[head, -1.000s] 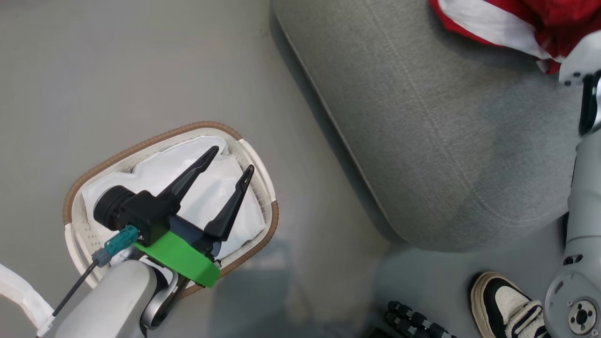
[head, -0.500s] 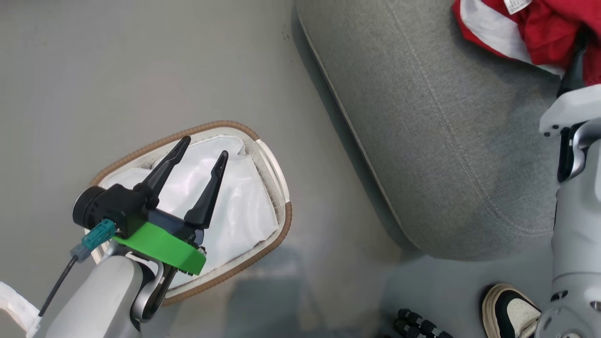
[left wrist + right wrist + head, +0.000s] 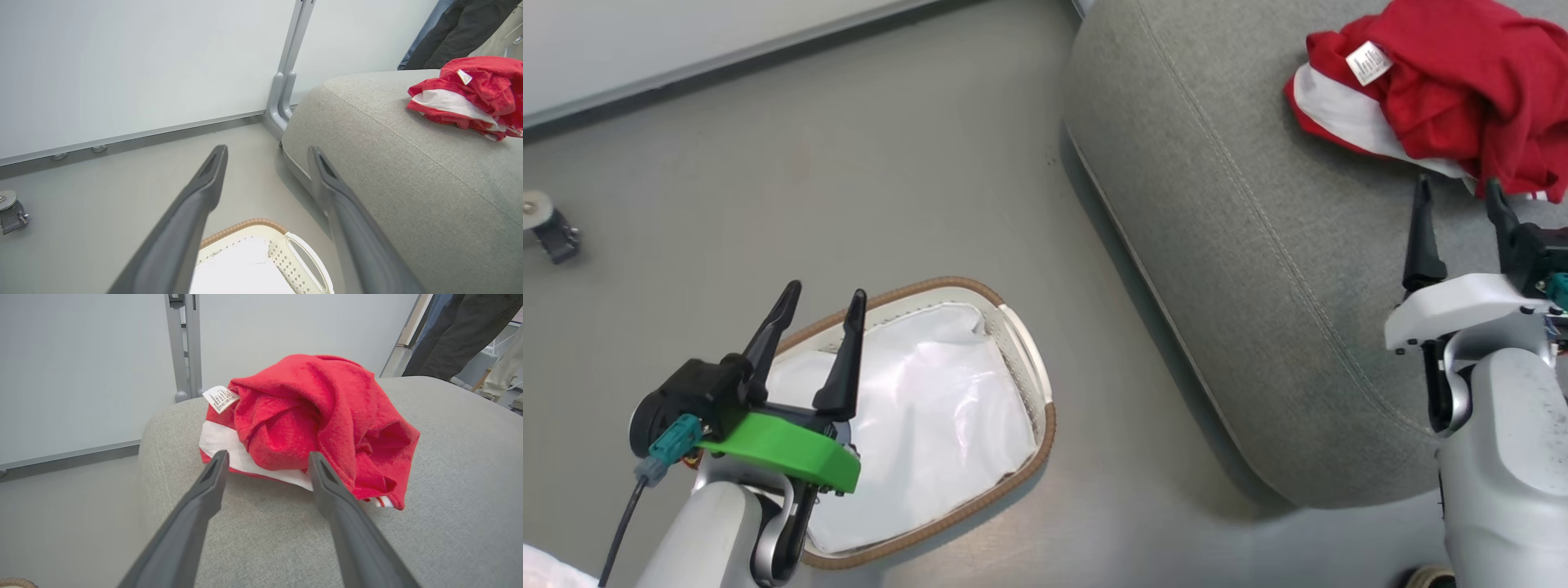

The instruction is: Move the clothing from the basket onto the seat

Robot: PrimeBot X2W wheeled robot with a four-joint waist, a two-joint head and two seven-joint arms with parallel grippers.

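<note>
Head view, left tool [image 3: 824,290] hovering over the basket [image 3: 1049,425], fingers spread and empty, right tool [image 3: 1458,184] likewise gaping just beside the clothing [image 3: 1445,82], left wrist view, clothing lying heaped on the seat [image 3: 408,163] near its rounded corner, right wrist view, spread fingers framing the red heap.

Bright, even light casts a soft shadow beside the seat [image 3: 1258,245] on the floor [image 3: 849,180] and glare on the liner [image 3: 939,408].

A: Small caster [image 3: 543,224] on the grey floor [image 3: 849,188], 9 o'clock, near the white wall panel [image 3: 645,49].
B: Grey post [image 3: 186,343] at 12, against that wall. Someone's dark trouser legs [image 3: 457,330] at 1.
</note>
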